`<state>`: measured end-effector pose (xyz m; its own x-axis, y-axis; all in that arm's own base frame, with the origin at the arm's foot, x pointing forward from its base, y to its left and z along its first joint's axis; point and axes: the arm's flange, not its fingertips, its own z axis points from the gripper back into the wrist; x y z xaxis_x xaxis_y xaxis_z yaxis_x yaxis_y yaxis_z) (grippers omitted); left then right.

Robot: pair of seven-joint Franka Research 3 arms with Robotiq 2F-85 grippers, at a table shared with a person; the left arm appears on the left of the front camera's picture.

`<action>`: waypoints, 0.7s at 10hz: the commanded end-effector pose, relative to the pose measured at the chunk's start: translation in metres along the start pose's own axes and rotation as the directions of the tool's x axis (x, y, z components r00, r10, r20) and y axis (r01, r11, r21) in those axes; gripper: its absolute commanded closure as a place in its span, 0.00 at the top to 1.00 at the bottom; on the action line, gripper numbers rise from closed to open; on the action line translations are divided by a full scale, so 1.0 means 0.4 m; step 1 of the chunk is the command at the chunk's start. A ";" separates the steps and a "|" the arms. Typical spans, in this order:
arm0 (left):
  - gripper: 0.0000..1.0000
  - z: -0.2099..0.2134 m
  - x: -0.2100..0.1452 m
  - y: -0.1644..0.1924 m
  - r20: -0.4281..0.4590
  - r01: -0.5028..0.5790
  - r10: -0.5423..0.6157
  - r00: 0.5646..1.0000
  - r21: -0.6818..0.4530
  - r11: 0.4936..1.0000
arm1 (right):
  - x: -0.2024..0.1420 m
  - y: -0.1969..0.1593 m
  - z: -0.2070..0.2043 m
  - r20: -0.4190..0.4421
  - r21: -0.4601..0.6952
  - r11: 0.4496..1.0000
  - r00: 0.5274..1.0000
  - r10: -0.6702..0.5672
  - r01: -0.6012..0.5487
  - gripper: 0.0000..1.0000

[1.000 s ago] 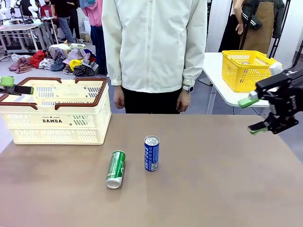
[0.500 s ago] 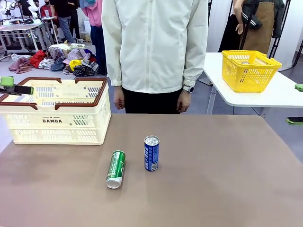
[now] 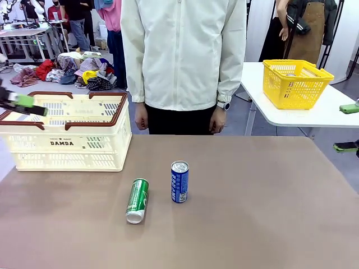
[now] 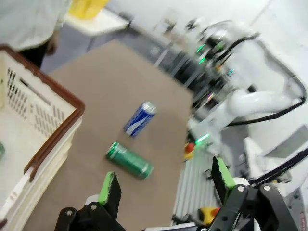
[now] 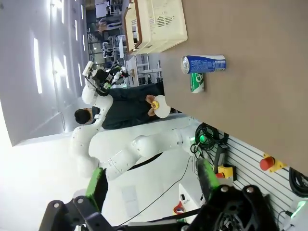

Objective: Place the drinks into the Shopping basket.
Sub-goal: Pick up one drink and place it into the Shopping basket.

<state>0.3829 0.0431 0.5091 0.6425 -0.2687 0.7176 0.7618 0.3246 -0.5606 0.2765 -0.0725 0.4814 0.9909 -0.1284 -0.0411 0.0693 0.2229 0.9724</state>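
We see two small, thin cans on the brown table (image 3: pixel 252 213). The blue can (image 3: pixel 179 181) stands up straight near the middle. It has white letters on its side and a shiny silver top. The green can (image 3: pixel 137 200) lies on its side at about 8 o'clock from the blue can. They are close but do not touch. The green can also has white letters, and its silver top points to 6 o'clock, toward the near edge.

The shopping basket (image 3: pixel 106 151) sits on the table at 10 o'clock from the cans, well apart from them. It is big and cream-white, with many little slots. It has a dark red-brown rim and handles, and the word DAMDA on its side.

The left gripper (image 4: pixel 165 180) has its green-tipped fingers spread wide with nothing between them. It hangs by the basket, at 9 o'clock. The right gripper (image 5: pixel 151 182) is spread wide too and holds nothing. It is at 3 o'clock, off the side of the table.

A person in a white jacket (image 3: pixel 182 50) stands at 12 o'clock, hands down. A yellow basket (image 3: pixel 294 83) sits on another table at 2 o'clock.
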 end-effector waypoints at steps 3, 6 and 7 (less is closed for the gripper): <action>1.00 -0.449 0.073 -0.083 -0.591 -0.085 0.224 0.775 0.254 0.964 | -0.004 0.012 0.009 0.001 0.004 1.000 1.000 -0.001 0.001 1.00; 1.00 -0.671 0.002 -0.142 -0.714 0.004 0.227 0.662 0.307 0.952 | -0.004 0.012 0.009 0.001 0.004 1.000 1.000 -0.001 0.001 1.00; 1.00 -0.669 0.003 -0.166 -0.678 0.027 0.186 0.711 0.290 0.957 | -0.004 0.012 0.009 0.001 0.004 1.000 1.000 -0.001 0.001 1.00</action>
<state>0.3501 -0.2387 0.4168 0.6587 -0.7498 0.0628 0.7026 0.5831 -0.4079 0.2758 -0.0732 0.4821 0.9905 -0.1317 -0.0397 0.0689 0.2248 0.9720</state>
